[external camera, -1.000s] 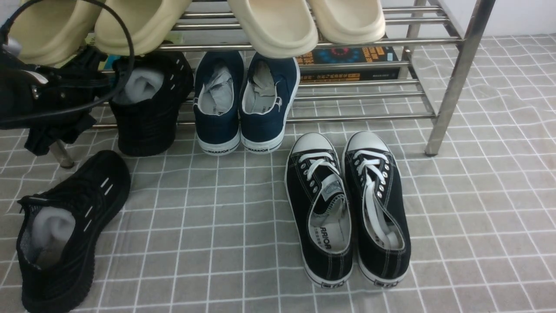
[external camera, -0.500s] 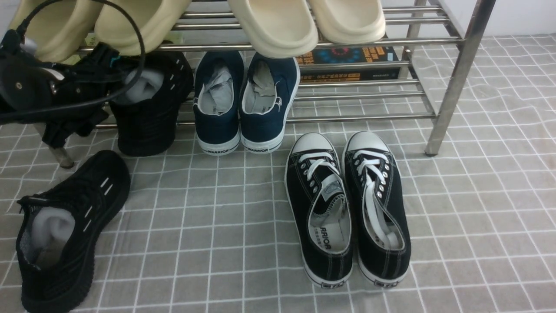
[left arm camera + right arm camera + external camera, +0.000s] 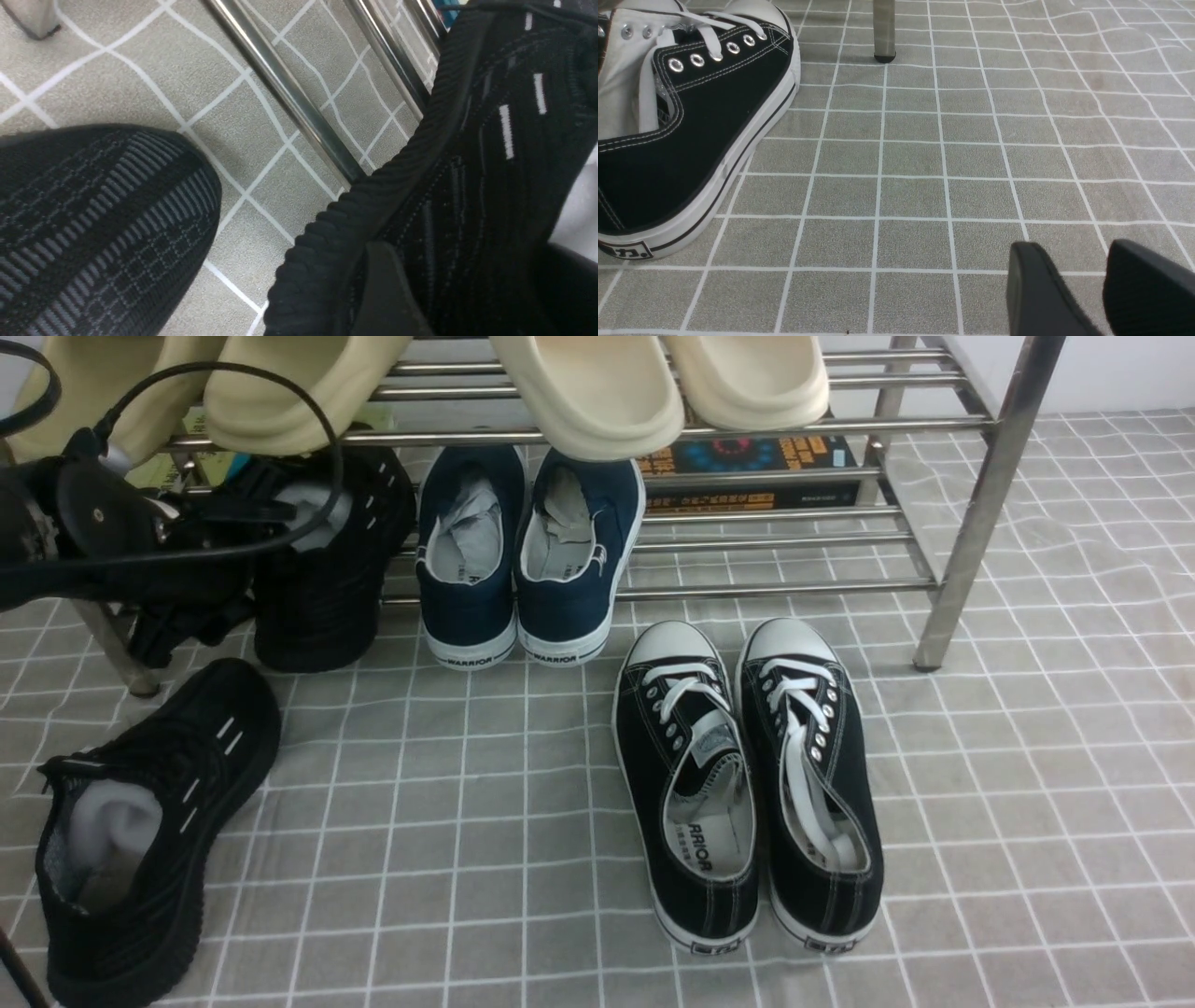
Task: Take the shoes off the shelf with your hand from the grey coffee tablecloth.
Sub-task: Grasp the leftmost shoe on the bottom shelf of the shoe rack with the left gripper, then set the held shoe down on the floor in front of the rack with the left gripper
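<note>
One black knit sneaker (image 3: 327, 588) stands on the lower tier of the silver shelf (image 3: 747, 588), heel out over the front bar. Its mate (image 3: 149, 821) lies on the grey grid tablecloth (image 3: 1027, 803) at the front left. My left gripper (image 3: 271, 509) is at the shelf sneaker's opening. In the left wrist view the left gripper (image 3: 465, 252) is open, astride that sneaker's (image 3: 467, 163) side wall, with one finger (image 3: 387, 289) outside. The mate's toe (image 3: 93, 224) shows below. My right gripper (image 3: 1069, 247) is open and empty, low over the cloth.
A navy white-soled pair (image 3: 527, 560) sits beside the sneaker on the lower tier. A black canvas pair (image 3: 747, 784) stands on the cloth; it also shows in the right wrist view (image 3: 682, 140). Cream slippers (image 3: 588, 392) hang over the upper tier. Books (image 3: 747, 467) lie behind.
My left gripper has moved right and down, from beside the sneaker to its opening. The shoes have not moved.
</note>
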Tool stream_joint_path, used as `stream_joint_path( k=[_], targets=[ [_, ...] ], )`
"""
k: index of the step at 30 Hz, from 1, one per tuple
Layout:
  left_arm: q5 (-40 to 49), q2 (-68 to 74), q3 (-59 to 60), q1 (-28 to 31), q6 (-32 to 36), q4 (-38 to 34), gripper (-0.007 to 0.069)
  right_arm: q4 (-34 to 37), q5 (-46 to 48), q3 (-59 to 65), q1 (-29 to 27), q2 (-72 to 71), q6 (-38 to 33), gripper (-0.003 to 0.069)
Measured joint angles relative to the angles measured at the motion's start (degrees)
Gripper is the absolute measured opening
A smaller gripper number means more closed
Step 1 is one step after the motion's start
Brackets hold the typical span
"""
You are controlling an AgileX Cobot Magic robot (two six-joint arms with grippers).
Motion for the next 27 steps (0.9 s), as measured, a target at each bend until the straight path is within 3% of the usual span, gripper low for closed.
stream_joint_path(
  k=[2, 6, 7, 10, 21, 27],
  targets=[
    [0.29, 0.00, 0.00, 0.00, 0.06, 0.23, 0.0359, 0.00, 0.00, 0.00, 0.00, 0.00, 0.00, 0.0239],
    [0.55, 0.00, 0.00, 0.00, 0.16, 1.14, 0.0179, 0.00, 0.00, 0.00, 0.00, 0.00, 0.00, 0.0239],
    [0.55, 0.00, 0.00, 0.00, 0.16, 1.14, 0.0179, 0.00, 0.00, 0.00, 0.00, 0.00, 0.00, 0.0239],
    [0.88, 0.10, 0.00, 0.00, 0.23, 1.72, 0.0043, 0.00, 0.00, 0.00, 0.00, 0.00, 0.00, 0.0239],
    [2.51, 0.10, -0.18, 0.00, 2.96, 2.36, 0.0021, 0.00, 0.00, 0.00, 0.00, 0.00, 0.00, 0.0239],
    [9.36, -2.48, -0.31, 0.00, 3.15, 5.51, 0.0022, 0.00, 0.00, 0.00, 0.00, 0.00, 0.00, 0.0239]
  ],
)
